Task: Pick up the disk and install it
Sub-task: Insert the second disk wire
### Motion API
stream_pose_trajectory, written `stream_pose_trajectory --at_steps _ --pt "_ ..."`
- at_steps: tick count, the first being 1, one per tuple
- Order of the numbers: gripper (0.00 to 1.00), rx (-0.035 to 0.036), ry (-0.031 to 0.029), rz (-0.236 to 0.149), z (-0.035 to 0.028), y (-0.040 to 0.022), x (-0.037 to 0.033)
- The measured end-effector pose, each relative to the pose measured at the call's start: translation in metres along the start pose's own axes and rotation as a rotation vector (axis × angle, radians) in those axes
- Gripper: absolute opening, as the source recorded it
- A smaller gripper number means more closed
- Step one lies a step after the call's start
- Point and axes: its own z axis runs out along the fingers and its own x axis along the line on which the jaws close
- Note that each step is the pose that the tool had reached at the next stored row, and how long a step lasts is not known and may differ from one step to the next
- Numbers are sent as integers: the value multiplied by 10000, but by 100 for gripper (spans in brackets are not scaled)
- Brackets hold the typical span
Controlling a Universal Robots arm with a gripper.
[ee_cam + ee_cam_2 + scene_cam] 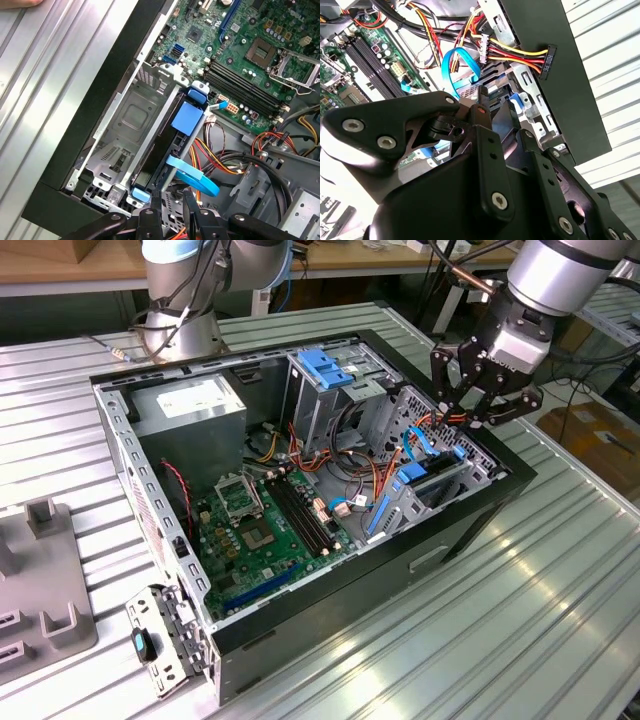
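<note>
An open black PC case (455, 540) lies on its side on a ribbed metal table (520, 630), filling the middle of the exterior view. A green motherboard (265, 530) sits in the lower centre of the case, with black RAM slots (303, 517) running diagonally across it and an open CPU socket (240, 498) to the left of them. A grey power supply (190, 408) occupies the upper left corner. A blue bracket (328, 367) tops the metal cage at upper centre. Red, yellow and orange wires (385, 475) run at centre right. A grey fixture (40, 585) stands at far left. A cardboard box (600, 435) sits at the right edge.
</note>
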Motion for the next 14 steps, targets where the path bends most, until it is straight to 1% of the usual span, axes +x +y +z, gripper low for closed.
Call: stream_pose_trajectory --at_steps 4,5,7,9,10,12,14 --pt "31 0 -1 -15 0 0 0" --pt "31 -4 -4 -121 0 0 0" --pt "31 -23 -19 -657 1 0 0" --pt "31 -35 -29 -993 1 0 0" --pt "31 -49 -39 -1347 1 0 0" --pt "31 -60 -48 -1668 2 0 0" --pt "31 -83 -65 -2289 3 0 0"
